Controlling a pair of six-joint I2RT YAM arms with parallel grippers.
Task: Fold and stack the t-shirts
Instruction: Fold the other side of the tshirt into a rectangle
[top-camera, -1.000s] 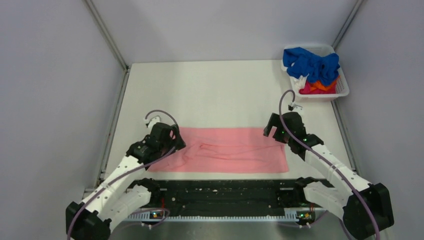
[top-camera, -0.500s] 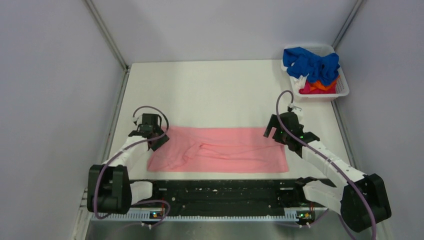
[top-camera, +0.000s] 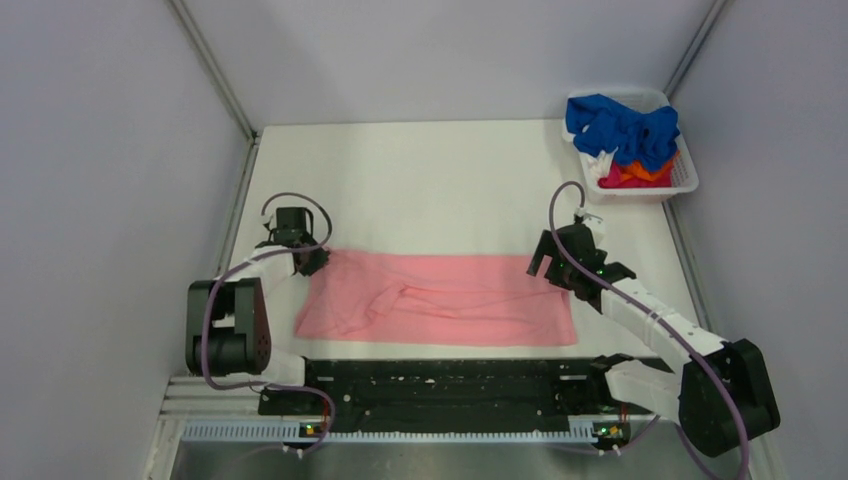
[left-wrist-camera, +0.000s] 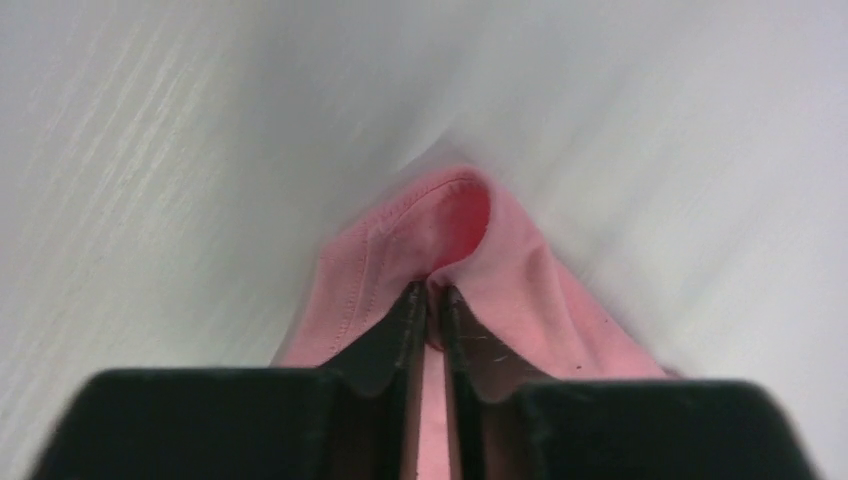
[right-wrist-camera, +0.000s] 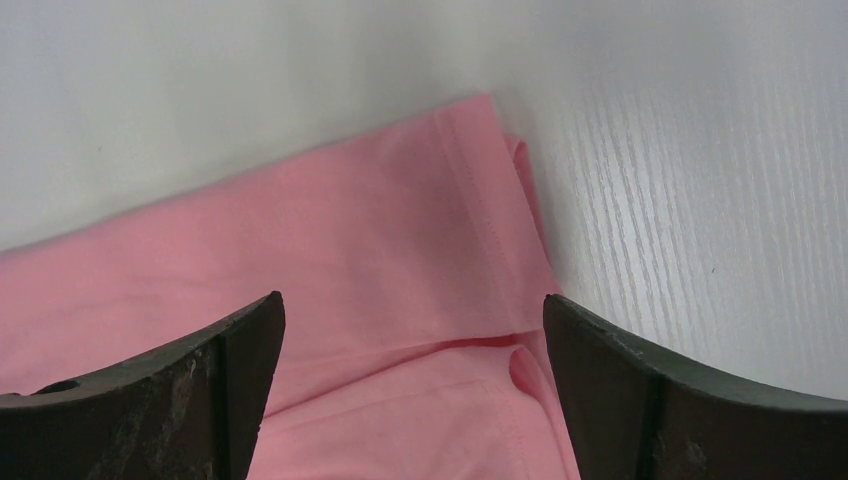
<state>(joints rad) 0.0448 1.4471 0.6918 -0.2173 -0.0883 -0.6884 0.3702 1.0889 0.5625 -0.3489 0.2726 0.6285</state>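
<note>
A salmon-pink t-shirt (top-camera: 440, 298) lies folded into a long strip across the near part of the table. My left gripper (top-camera: 312, 259) sits at its far left corner, and in the left wrist view the left gripper (left-wrist-camera: 432, 292) is shut on a pinched fold of that pink t-shirt (left-wrist-camera: 520, 280). Over the strip's far right corner, my right gripper (top-camera: 545, 262) stands open. Seen from the right wrist, the right gripper (right-wrist-camera: 412, 315) has its jaws wide apart above the pink cloth (right-wrist-camera: 380, 240), touching nothing. More t-shirts, royal blue (top-camera: 620, 128), orange and red (top-camera: 632, 175), are heaped in a basket.
The white plastic basket (top-camera: 688, 178) stands at the table's far right corner. Grey walls with metal rails close in both sides. The black base rail (top-camera: 450, 385) runs along the near edge just below the pink strip.
My left gripper has moved from the strip's left end out to its far left corner and shut on the cloth there. The right gripper has stayed open, shifting only slightly.
</note>
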